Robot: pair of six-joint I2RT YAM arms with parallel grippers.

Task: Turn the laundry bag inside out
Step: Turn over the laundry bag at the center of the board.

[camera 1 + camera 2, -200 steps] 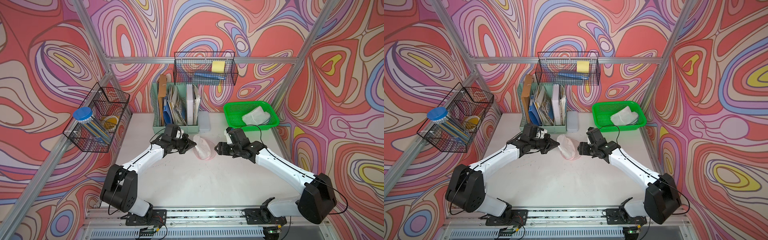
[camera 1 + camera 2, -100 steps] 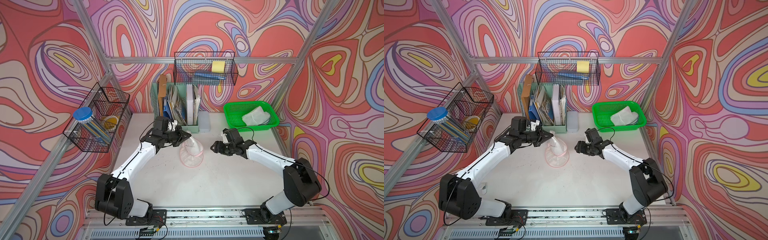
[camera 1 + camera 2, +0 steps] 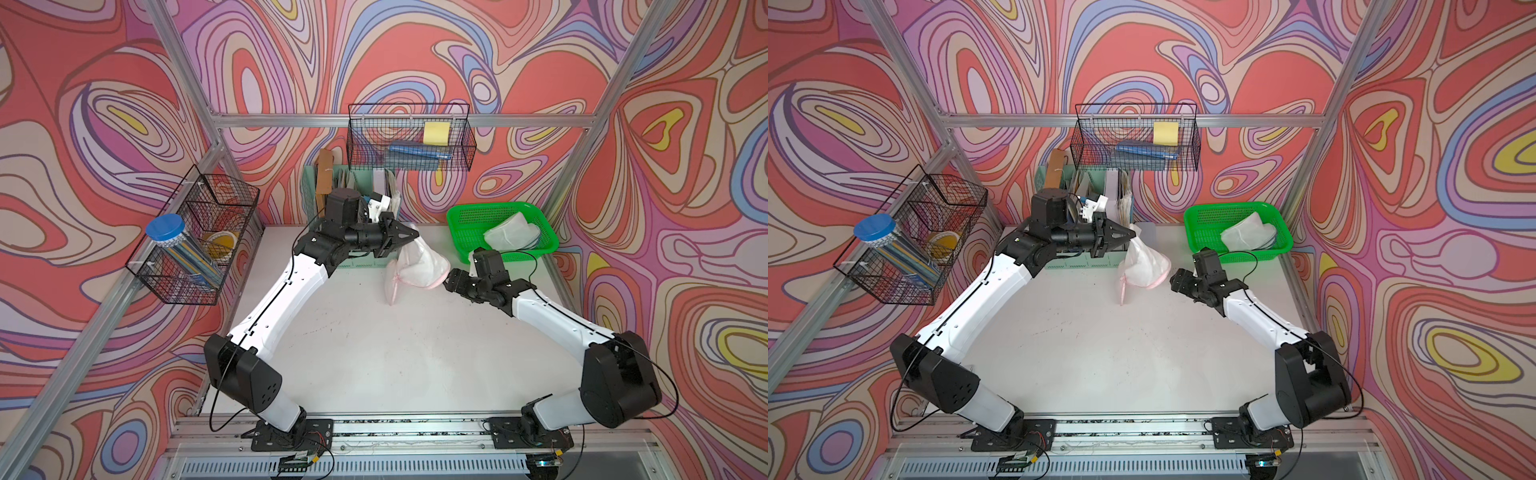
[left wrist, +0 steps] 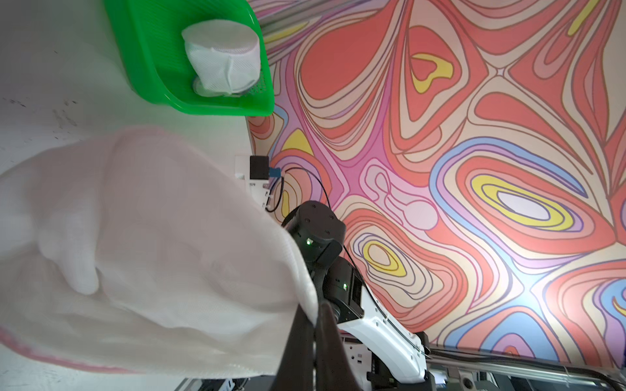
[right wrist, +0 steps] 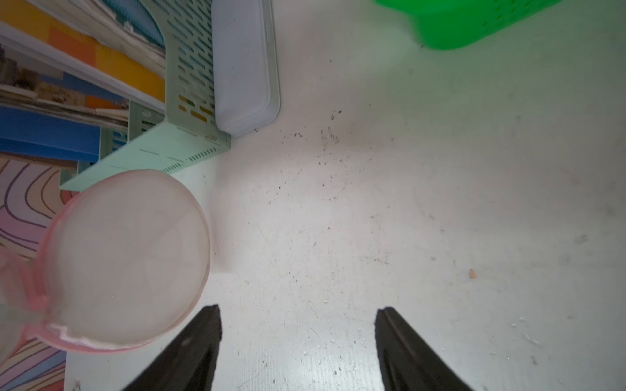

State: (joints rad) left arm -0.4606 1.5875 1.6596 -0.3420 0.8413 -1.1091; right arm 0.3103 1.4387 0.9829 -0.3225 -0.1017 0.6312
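Laundry bag: a pale pink mesh laundry bag [image 3: 415, 266] is seen just below the middle of the frame in both top views [image 3: 1144, 266], hung by its upper end from the left gripper, with its lower tip at or just above the white table [image 3: 374, 353]; contact cannot be judged.
Bag rim: a round, pink-edged hoop is shown in the right wrist view [image 5: 125, 257].
Left gripper: the left gripper [image 3: 409, 237] is clamped tight on a fold of the bag's fabric, as seen in the left wrist view [image 4: 316, 315].
Right gripper: the right gripper [image 3: 451, 282] is held wide apart [image 5: 298, 311] with nothing between its fingers, just beside the bag's rim, right of centre.
Green basket: the green basket [image 3: 498, 205], holding folded white mesh [image 3: 511, 232], is placed at the upper right of the table.
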